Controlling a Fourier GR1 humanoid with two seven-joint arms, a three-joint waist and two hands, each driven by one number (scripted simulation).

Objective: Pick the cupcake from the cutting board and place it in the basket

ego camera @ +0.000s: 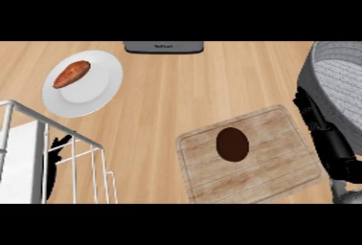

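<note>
A dark brown cupcake (232, 144) stands on the wooden cutting board (276, 174) at the lower right of the counter. The white wire basket (74, 139) is at the lower left. My right hand (326, 139) hangs by the board's right edge, to the right of the cupcake and apart from it, fingers relaxed and holding nothing. A grey woven basket fills the upper right. My left hand (59, 146) rests open behind the basket's wires, fingers up, partly hidden.
A white plate (99, 98) with a sweet potato (72, 73) lies at the upper left, beyond the basket. A dark grey appliance (164, 46) sits at the counter's far edge. Bare wood lies between the basket and the board.
</note>
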